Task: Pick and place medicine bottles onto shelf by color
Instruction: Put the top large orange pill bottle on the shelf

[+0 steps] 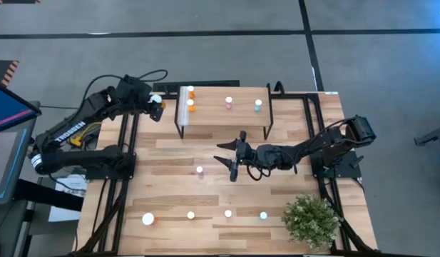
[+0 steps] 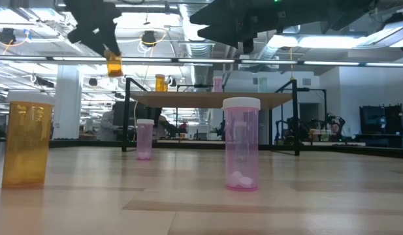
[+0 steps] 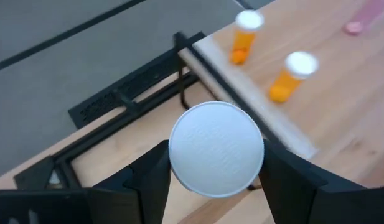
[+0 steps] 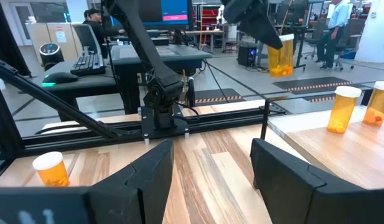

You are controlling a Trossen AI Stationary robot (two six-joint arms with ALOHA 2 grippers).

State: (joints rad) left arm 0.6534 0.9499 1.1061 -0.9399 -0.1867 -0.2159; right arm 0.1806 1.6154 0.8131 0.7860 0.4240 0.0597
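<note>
The left gripper [image 1: 157,104] is clamped on an orange medicine bottle [image 3: 216,149], held in the air just off the shelf's [image 1: 223,114] 9 o'clock end, beside the white ribbed strip [image 1: 182,107]. On the shelf top stand 2 small orange bottles [image 1: 190,100] near that strip, a pink bottle [image 1: 229,103] mid-top and a teal bottle [image 1: 257,105] toward 3 o'clock.

The right gripper [image 1: 232,155] hangs over the table's [image 1: 170,171] middle at the shelf's 6 o'clock, fingers apart and holding nothing. A pink bottle on the table [image 1: 200,171] stands just at its 8 o'clock.

Along the table's 6 o'clock edge stand a larger orange bottle [image 1: 148,220], 2 more small bottles [image 1: 191,215], and a teal one [image 1: 263,215]. A potted plant [image 1: 311,220] sits at the 4 o'clock corner, near that teal one
</note>
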